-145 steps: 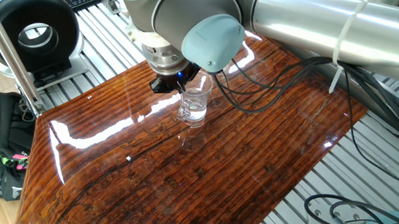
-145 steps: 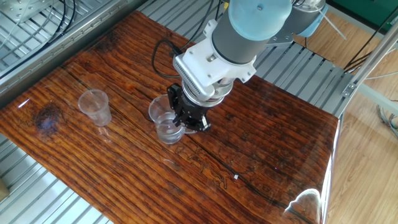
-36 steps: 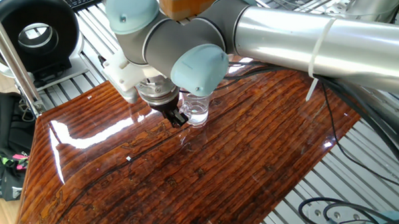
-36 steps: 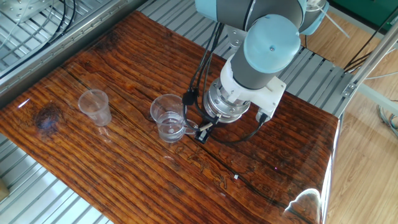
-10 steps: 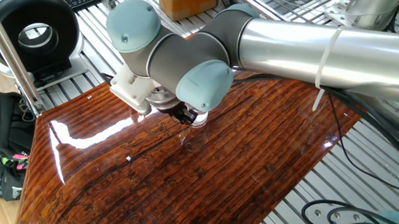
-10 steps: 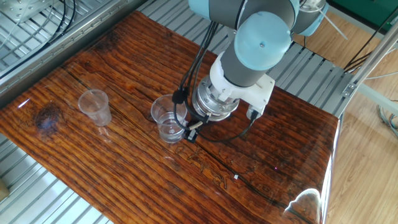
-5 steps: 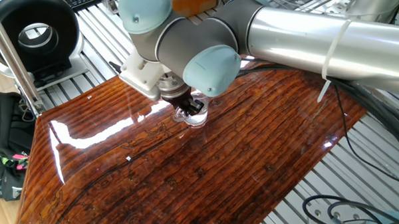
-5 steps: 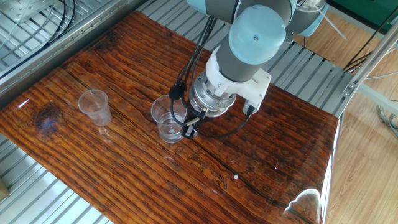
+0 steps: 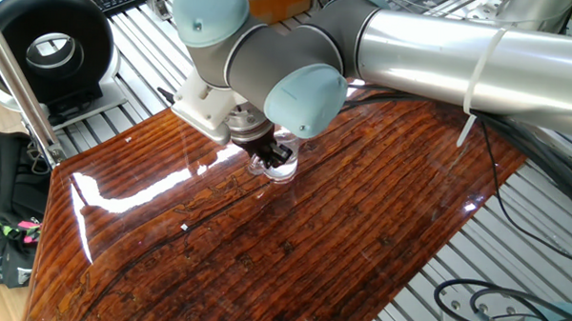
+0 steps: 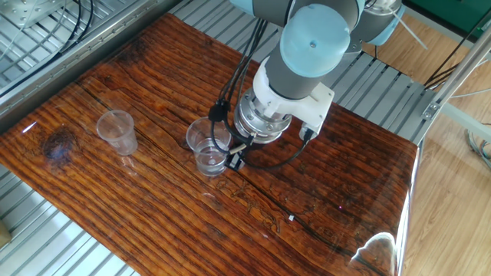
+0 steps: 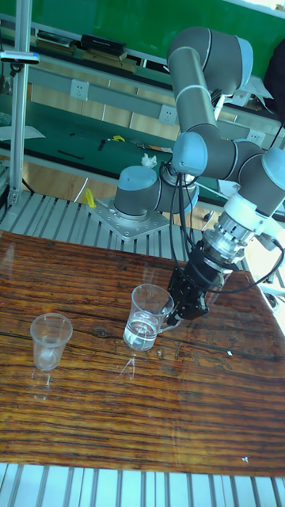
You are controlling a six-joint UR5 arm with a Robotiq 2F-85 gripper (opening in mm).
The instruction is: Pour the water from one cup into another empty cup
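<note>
Looking at the tall fixed view, I see my gripper (image 11: 179, 307) low at the handle side of the glass mug (image 11: 147, 317), which stands upright on the wooden table (image 11: 198, 396) near frame centre. I cannot tell whether the jaws pinch the handle or merely flank it; the dark fingers blur together there. A little water (image 11: 139, 336) sits in the mug's bottom. The small tapered cup (image 11: 49, 341) stands well apart at the left. In one fixed view the wrist hides most of the mug (image 9: 278, 166), and the tapered cup is out of sight.
</note>
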